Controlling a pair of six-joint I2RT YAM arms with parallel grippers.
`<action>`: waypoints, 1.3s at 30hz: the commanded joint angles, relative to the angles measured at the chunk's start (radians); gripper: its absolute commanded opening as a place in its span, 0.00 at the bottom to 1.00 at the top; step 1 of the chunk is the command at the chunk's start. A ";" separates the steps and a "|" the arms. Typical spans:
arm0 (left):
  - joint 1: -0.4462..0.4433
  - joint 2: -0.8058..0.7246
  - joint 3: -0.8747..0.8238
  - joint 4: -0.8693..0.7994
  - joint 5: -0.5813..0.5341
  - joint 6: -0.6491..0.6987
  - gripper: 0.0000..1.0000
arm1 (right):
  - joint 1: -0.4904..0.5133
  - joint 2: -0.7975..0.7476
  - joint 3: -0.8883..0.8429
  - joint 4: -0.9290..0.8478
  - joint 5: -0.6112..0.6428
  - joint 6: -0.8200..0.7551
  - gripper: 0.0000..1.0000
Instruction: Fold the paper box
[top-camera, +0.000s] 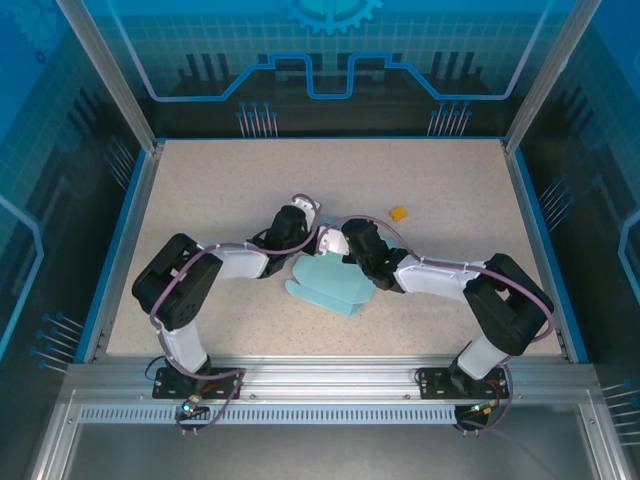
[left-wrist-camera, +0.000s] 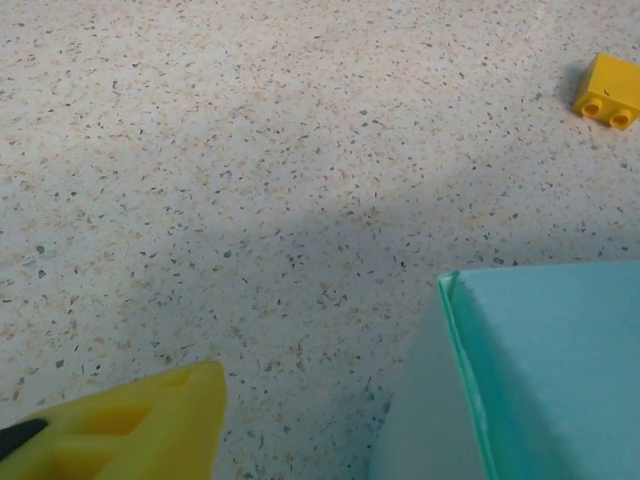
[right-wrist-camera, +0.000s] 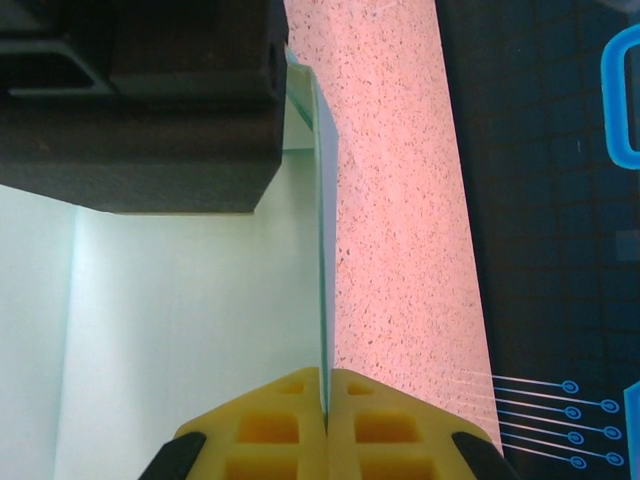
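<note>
Speckled beige tabletop (top-camera: 200, 180) with a blue rim, sitting inside the glowing blue enclosure with circuit-style graphics on the walls. That's what I'm looking at from the overhead camera.

Both arms reach in toward the middle of the table and meet at the far edge of the paper box (top-camera: 330, 282). It's the light teal card, standing up as an open box near the centre of the table, with its near end pointing back toward the arm bases.

The right gripper (right-wrist-camera: 326, 385) is clamped down on the card. On its wrist cam the two yellow fingers (right-wrist-camera: 270, 425) are pressed together with a thin edge of teal card pinched between them. That edge runs straight up from the fingertips, so this panel is standing on edge, with a pale panel of the box off to its left.

The left gripper (top-camera: 306, 220) sits just beside the box's far-left corner. Its wrist cam gives me one yellow finger (left-wrist-camera: 130, 430) low in the corner, with bare table between it and a folded teal corner of the box. Can't tell from that how wide the jaws stand.

A little yellow brick (top-camera: 398, 213) sits farther back on the table, apart from the box.
</note>
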 joint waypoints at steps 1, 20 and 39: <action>0.045 -0.030 -0.044 -0.015 -0.029 -0.012 0.66 | -0.005 -0.024 0.015 -0.093 0.060 0.017 0.00; 0.045 -0.035 -0.107 0.001 0.124 -0.021 0.76 | -0.006 -0.041 0.027 -0.101 0.066 0.026 0.00; 0.048 0.100 -0.011 0.025 0.035 -0.059 0.40 | -0.001 -0.047 0.027 -0.122 0.049 0.048 0.00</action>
